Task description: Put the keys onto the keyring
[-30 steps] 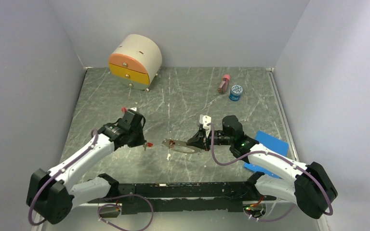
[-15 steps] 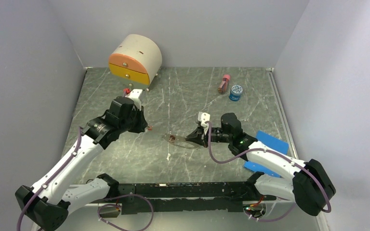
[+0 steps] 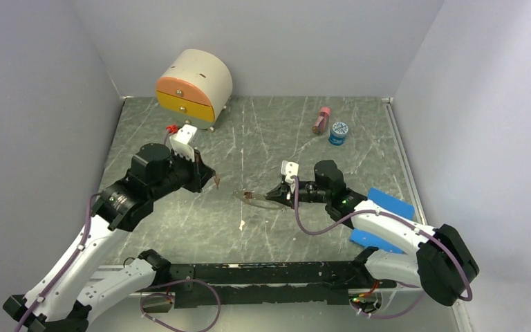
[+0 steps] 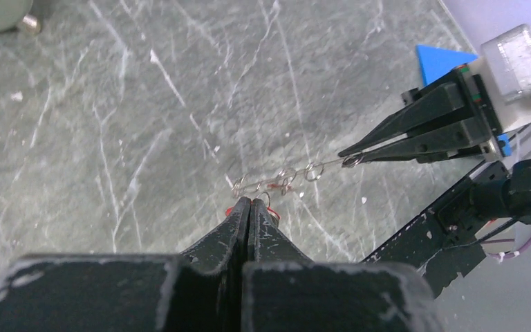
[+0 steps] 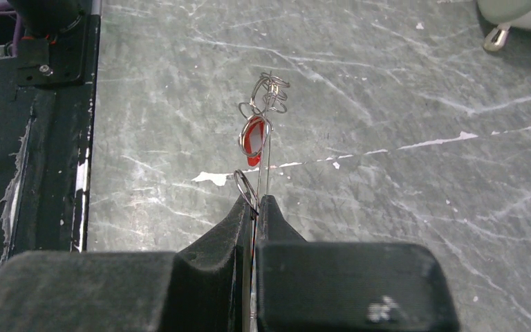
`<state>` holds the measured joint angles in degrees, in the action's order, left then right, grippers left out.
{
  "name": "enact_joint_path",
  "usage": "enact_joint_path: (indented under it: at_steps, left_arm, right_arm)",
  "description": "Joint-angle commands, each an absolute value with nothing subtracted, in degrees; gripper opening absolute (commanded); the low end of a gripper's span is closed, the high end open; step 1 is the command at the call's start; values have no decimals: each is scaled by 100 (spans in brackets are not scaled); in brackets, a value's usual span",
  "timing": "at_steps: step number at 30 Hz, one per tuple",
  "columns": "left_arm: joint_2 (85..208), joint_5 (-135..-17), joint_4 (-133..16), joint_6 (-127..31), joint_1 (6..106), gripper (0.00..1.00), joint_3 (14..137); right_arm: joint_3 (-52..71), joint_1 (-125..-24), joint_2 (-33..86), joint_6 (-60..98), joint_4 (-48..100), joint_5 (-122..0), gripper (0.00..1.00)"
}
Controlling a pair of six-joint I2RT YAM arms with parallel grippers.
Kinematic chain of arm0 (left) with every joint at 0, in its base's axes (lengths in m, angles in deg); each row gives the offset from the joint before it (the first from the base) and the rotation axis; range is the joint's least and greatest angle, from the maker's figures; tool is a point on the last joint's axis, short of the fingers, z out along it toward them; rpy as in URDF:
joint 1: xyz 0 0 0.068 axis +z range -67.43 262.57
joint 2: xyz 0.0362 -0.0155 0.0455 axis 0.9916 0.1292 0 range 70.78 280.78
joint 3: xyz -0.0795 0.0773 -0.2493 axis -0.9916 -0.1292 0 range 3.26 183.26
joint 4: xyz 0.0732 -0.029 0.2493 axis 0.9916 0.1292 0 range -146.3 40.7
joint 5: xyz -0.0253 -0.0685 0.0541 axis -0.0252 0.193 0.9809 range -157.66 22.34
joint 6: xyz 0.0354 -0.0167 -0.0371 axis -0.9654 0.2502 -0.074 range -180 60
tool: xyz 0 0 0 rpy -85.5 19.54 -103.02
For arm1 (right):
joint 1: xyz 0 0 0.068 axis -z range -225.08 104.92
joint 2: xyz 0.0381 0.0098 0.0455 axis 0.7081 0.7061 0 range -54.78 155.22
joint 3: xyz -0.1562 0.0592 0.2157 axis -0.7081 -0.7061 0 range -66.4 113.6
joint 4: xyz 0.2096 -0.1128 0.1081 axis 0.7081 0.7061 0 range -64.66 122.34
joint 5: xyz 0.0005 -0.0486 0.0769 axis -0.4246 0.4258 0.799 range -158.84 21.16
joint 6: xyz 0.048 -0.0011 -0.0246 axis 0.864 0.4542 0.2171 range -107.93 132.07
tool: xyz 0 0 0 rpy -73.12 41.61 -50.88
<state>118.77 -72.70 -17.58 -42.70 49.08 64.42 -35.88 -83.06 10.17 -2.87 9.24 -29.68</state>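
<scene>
The keyring [image 3: 254,200] is a thin wire hoop held upright above the table. My right gripper [image 3: 272,196] is shut on its right edge. In the right wrist view the hoop [image 5: 268,149] runs edge-on out of my shut gripper [image 5: 256,200], with a red-tagged key [image 5: 252,137] and small rings on it. My left gripper [image 3: 212,181] is shut on another key, just left of the hoop. In the left wrist view its red tag [image 4: 274,214] peeks out behind my shut gripper [image 4: 249,202], just short of the hoop wire [image 4: 287,176].
A round-topped drawer box [image 3: 193,86] stands at the back left. A pink bottle [image 3: 321,120] and a blue-lidded jar [image 3: 339,132] stand at the back right. A blue sheet [image 3: 390,206] lies under my right arm. A small pale scrap [image 3: 241,224] lies near the front.
My left arm has lifted and moved toward the back with the key, and its tip now points at the hoop. My right gripper has carried the keyring slightly back and left.
</scene>
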Motion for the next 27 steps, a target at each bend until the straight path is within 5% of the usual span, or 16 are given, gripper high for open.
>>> enact_joint_path:
  at_steps: [1, 6, 18, 27]
  left_arm:
    - [12033, -7770, -2648, -4687, 4854, 2, 6300]
    - [12355, -8152, -3507, -4966, 4595, 3, 6166]
    - [13125, -7230, -5288, -7410, 2595, 3, 5297]
    - [13194, -6359, -5587, -8104, 2079, 3, 4979]
  right_arm:
    - [-3132, -8318, 1067, -563, 901, -2580, 0]
    - [-3121, -8366, 1119, -506, 962, -2501, 0]
    - [-3108, -8476, 1342, -169, 661, -1969, 0]
    - [-3238, -8490, 1308, 115, 251, -1758, 0]
